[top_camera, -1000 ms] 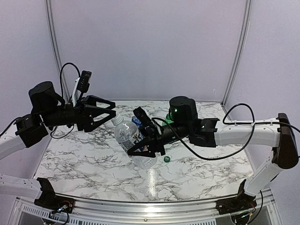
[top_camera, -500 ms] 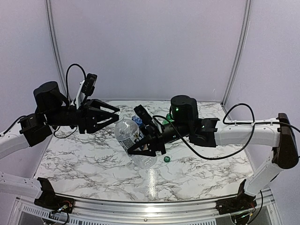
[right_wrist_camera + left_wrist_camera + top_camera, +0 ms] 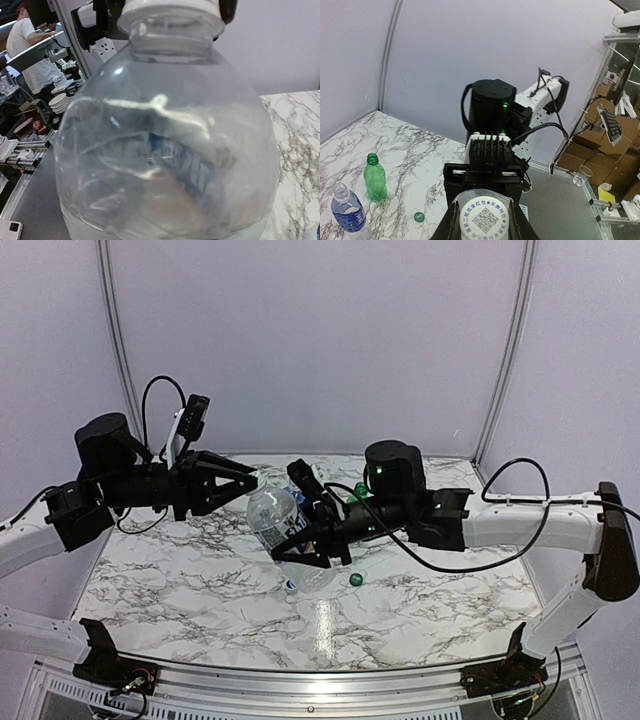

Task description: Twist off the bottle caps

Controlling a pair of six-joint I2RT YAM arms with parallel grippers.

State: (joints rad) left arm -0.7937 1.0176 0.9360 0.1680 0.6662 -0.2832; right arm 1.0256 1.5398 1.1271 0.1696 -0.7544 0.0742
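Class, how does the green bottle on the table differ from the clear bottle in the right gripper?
The green bottle stands upright on the table, free; the clear bottle is held tilted by the right gripper. The green bottle looks uncapped; the clear bottle wears its white cap. Both are plastic bottles.

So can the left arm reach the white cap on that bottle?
Yes. The right gripper holds the clear bottle with its white cap aimed at the left gripper, whose fingers have closed on it.
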